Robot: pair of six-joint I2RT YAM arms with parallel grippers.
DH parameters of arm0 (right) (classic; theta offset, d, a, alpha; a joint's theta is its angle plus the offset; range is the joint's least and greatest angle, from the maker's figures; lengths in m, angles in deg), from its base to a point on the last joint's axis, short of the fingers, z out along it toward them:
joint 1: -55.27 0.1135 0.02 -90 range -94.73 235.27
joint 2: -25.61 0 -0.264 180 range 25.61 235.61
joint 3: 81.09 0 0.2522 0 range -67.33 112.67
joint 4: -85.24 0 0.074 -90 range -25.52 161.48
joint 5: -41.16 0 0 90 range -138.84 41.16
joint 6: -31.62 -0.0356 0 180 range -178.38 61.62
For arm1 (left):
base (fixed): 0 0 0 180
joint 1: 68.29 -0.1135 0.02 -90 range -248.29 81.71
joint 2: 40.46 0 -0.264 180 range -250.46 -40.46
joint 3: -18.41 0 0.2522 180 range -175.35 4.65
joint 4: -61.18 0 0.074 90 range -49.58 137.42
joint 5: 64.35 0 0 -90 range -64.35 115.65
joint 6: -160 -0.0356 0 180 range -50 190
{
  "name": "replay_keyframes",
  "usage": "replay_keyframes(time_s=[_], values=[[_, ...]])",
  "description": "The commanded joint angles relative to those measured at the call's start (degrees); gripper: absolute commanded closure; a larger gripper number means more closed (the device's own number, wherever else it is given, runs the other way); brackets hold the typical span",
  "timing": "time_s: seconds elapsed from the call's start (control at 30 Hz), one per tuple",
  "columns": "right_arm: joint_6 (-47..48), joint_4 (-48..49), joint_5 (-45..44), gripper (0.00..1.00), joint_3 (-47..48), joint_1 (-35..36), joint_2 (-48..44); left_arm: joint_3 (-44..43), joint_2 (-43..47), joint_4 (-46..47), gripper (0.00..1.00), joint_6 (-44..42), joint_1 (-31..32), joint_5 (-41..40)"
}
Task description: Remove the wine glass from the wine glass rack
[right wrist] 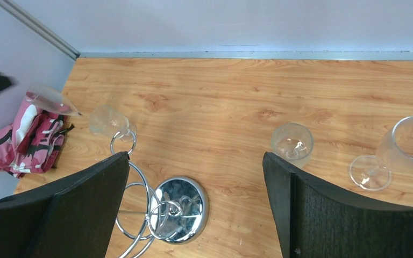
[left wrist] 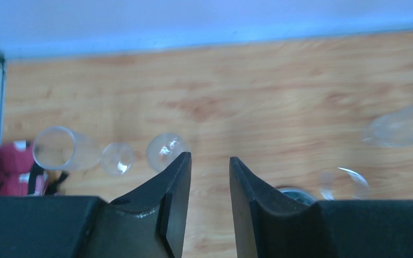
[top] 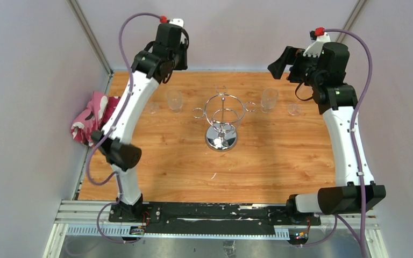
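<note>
From above, the shiny chrome wire wine glass rack (top: 221, 121) stood at mid-frame, its post vertical. A clear wine glass (top: 174, 100) stood rim-up on the wooden counter (top: 193, 166) to its left, apparently already off it.

In the left wrist view, the left gripper (left wrist: 209, 158) hung high, its jaws narrow and empty.

In the right wrist view, the right gripper (right wrist: 195, 156) had wide, empty jaws, probably raised to stay clear of the rack.

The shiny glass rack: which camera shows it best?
The top external view: the whole rack shows, with its mirrored base, post, ring and loops. The right wrist view catches its base, ring and loops, but cut off at the lower edge. The left wrist view shows at most a sliver of base and one loop.
</note>
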Motion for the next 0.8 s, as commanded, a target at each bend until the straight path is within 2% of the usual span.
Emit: replay_keyframes(time_s=[0.0, 0.17, 0.27, 0.37, 0.5, 0.77], values=[[-0.2, 1.3, -2.3, 0.01, -1.8, -0.6, -3.1, 2.2, 13.8, 4.2, 0.62, -4.2, 11.2, -11.6], [-0.6, 3.0, -3.2, 0.01, -5.1, -0.6, -6.6, 24.5, 31.2, 19.5, 0.61, -3.2, 16.9, -14.1], [-0.4, 3.5, -4.3, 0.00, -7.5, -0.6, -9.2, 38.8, 42.4, 30.5, 0.60, -2.5, 17.9, -12.6], [0.1, 4.5, -6.1, 0.01, -11.0, -0.5, -12.7, 48.6, 50.7, 36.0, 0.59, -2.8, 18.0, -10.9], [0.4, 6.2, -8.5, 0.01, -15.3, -0.6, -17.7, 55.7, 57.2, 38.8, 0.56, -4.2, 18.1, -10.6], [0.3, 6.6, -9.1, 0.01, -16.5, -0.5, -21.1, 56.4, 59.6, 37.7, 0.54, -5.1, 18.1, -11.4]])
